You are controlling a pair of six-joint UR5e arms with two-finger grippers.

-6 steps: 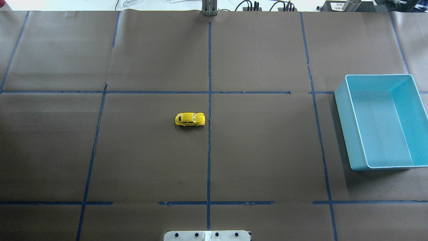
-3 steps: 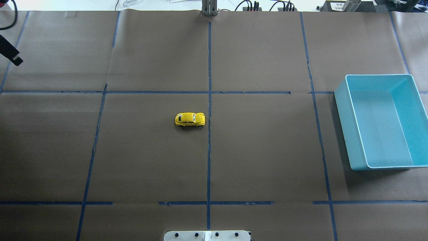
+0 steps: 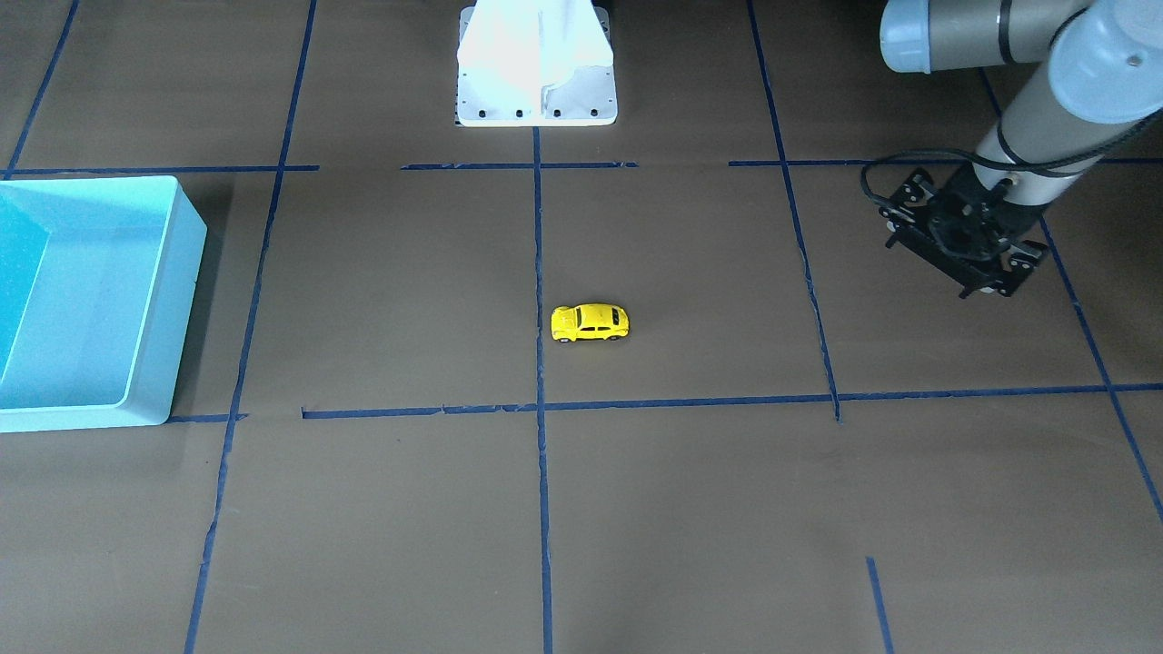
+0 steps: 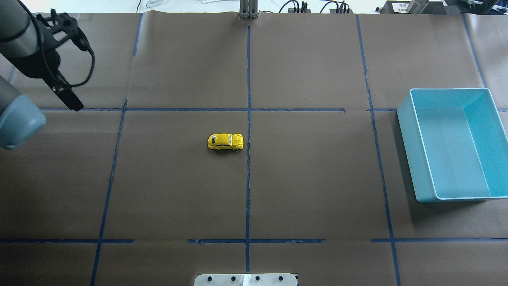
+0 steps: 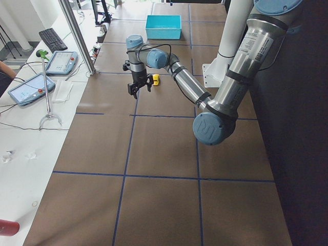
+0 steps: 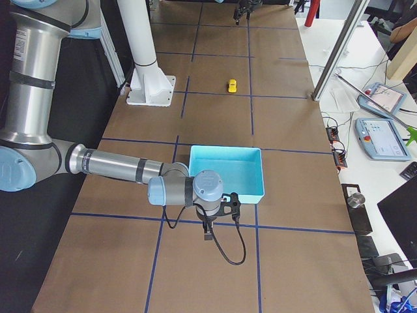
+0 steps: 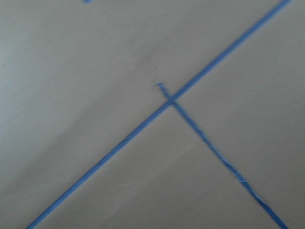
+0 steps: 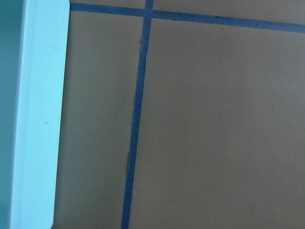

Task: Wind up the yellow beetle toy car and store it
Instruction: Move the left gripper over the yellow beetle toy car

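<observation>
Overhead: car (image 4: 225, 142) far from left pincer (image 4: 74, 103)

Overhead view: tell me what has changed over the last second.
The left arm has swung in from the view's left edge, bringing the left gripper into its upper-left corner. Nothing was grasped. The yellow beetle toy car and light blue bin stayed put.

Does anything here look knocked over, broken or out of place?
Nothing stands out. The yellow beetle toy car sits upright on its wheels by the centre tape line; the light blue bin stands level, empty.
</observation>
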